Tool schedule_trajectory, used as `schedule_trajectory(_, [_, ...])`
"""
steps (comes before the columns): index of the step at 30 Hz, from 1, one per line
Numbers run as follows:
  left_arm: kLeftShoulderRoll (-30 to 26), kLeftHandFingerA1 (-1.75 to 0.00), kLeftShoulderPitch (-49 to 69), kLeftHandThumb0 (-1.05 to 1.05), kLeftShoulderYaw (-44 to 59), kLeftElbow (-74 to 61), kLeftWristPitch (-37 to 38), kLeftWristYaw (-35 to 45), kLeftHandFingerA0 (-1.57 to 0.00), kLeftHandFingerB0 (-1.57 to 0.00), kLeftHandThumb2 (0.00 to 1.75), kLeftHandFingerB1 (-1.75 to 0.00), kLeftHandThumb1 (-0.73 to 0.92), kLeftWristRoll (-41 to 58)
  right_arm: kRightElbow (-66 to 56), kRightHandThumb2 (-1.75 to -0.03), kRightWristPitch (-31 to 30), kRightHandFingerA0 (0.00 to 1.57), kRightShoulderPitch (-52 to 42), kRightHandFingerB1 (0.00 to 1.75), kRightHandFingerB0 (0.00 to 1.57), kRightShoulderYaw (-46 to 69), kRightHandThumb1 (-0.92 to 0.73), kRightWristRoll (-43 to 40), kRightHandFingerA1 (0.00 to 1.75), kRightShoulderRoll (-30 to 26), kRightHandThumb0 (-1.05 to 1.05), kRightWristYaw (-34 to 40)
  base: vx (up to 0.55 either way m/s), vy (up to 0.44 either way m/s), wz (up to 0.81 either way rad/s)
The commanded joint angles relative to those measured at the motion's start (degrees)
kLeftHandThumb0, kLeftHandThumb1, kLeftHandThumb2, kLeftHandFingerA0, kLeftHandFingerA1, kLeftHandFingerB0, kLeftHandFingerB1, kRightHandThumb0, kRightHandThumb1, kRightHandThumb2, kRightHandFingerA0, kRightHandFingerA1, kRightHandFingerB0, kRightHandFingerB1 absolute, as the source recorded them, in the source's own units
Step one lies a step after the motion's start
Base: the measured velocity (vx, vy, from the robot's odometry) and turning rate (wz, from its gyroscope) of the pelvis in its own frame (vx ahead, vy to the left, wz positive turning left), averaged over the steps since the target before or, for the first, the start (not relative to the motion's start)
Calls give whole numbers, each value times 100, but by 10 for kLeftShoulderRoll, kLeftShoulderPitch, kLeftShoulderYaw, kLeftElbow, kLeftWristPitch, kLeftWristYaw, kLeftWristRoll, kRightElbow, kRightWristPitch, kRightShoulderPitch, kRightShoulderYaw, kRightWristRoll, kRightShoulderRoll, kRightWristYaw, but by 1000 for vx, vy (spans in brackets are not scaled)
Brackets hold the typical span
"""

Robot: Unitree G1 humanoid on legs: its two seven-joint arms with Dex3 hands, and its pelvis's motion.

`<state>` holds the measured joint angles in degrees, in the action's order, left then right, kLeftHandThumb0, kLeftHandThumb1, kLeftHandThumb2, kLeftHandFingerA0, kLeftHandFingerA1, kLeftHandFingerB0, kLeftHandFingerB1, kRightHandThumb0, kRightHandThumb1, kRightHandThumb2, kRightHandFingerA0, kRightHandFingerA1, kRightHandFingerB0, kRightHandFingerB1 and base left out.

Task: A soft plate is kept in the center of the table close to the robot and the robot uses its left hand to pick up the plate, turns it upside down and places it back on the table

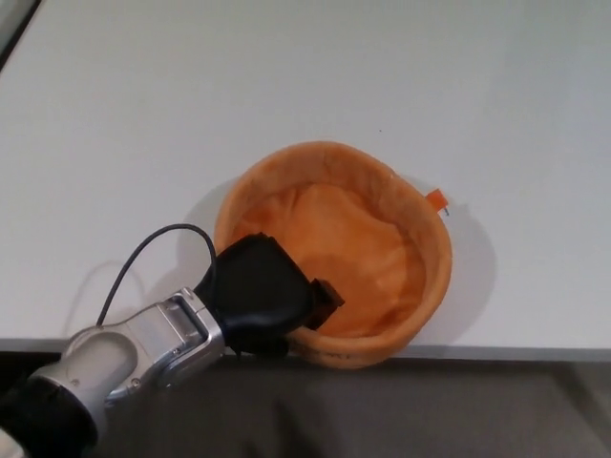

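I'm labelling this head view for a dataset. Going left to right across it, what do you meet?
Black cable → left hand → orange plate → small orange tag, all on the white table.

**Stock on view: one of each**

Soft orange plate point(368, 239): 1, lower centre of the frame. Small orange tag point(436, 199) on its rim: 1. White table point(191, 105): 1. Robot left hand point(267, 296), black: 1, lower left. Silver forearm point(134, 353): 1. Black cable point(153, 253) looping above the forearm: 1.
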<state>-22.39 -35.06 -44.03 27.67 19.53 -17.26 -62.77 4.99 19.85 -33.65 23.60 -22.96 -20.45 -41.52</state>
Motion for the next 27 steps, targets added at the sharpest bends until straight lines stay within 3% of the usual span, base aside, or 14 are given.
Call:
schedule_trajectory(1, [-8,-175,4,-45,-2,23,6,-82,-100,-78,63,-175,65,-25,3,-69,-2,14,-4,12,0,6,-92,2,32,-18,-77,-8,0,0,0])
schedule_trajectory(5, [1,-175,27,-42,30,11,23,-60,-97,-81,62,-174,58,41,-2,-69,0,15,-9,10,0,3,-92,11,32,-21,-77,-6,0,0,0])
schedule_trajectory(6, [15,-175,43,-38,58,10,33,-50,-97,-83,63,-175,53,91,-6,-109,-5,14,-8,14,0,3,-75,9,45,-23,-82,-5,0,0,0])
schedule_trajectory(7, [25,-175,51,-38,76,10,41,-49,-97,-83,63,-175,53,118,-7,-109,-8,14,-7,14,0,3,-75,8,45,-24,-82,-3,0,0,0])
schedule_trajectory(8, [47,-175,81,-34,127,-26,26,25,-92,-76,64,-175,58,219,-1,-109,-4,14,-4,12,0,3,-76,8,46,-25,-82,-5,0,0,0])
schedule_trajectory(10, [52,-175,86,-34,138,-31,26,38,-92,-76,64,-175,58,227,-1,-109,-3,14,-4,12,0,3,-76,8,46,-25,-82,-5,0,0,0])
schedule_trajectory(11, [60,-175,97,-32,164,-59,14,85,-90,-74,61,-175,61,292,-4,-67,-3,19,-4,15,0,3,-91,14,35,-23,-79,2,0,0,0])
schedule_trajectory(12, [67,-175,101,-32,180,-76,7,115,-90,-73,62,-175,62,332,-5,-87,-6,13,-4,12,0,5,-74,14,41,-26,-82,4,0,0,0])
schedule_trajectory(17, [85,-175,110,-33,234,-152,-48,227,-90,-74,64,-175,61,476,-13,-85,-14,17,-13,14,1,7,-72,11,43,-27,-86,2,0,0,0])
schedule_trajectory(18, [88,-175,111,-32,239,-160,-57,236,-91,-75,64,-175,59,488,-11,-67,-14,22,-13,18,0,7,-90,11,36,-28,-83,2,0,0,0])
schedule_trajectory(22, [108,-175,119,-32,258,-210,-97,271,-94,-72,67,-175,57,543,1,-68,1,22,-8,14,0,6,-91,12,36,-27,-81,-5,0,0,0])
schedule_trajectory(27, [143,-175,135,-31,252,-266,-108,259,-92,-74,63,-175,62,554,-1,-68,-4,23,-9,16,0,5,-91,17,38,-30,-79,0,0,0,0])
